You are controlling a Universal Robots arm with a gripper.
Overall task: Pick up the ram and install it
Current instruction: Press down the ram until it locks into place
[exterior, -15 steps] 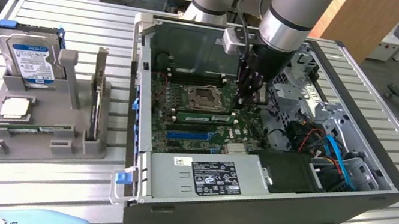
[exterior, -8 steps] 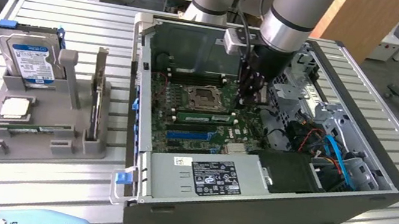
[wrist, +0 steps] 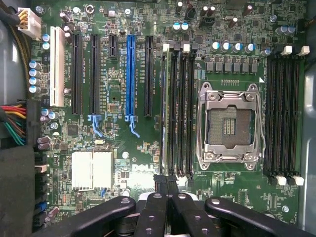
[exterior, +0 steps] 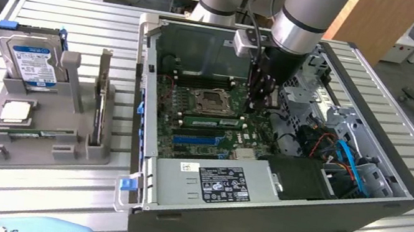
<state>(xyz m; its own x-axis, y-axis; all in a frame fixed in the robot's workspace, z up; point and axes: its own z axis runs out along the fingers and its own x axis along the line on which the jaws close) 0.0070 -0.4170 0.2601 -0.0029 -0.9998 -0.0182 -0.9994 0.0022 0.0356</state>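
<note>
Hanging inside the open computer case at the centre of the exterior view, the gripper has its fingers pressed together with nothing visible between them. The ram sits in a motherboard slot just below the processor socket, down-left of the gripper. In the wrist view, the fingertips stand at one end of it.

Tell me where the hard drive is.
The hard drive stands upright in the grey tray on the exterior view's left, outside the open computer case.
</note>
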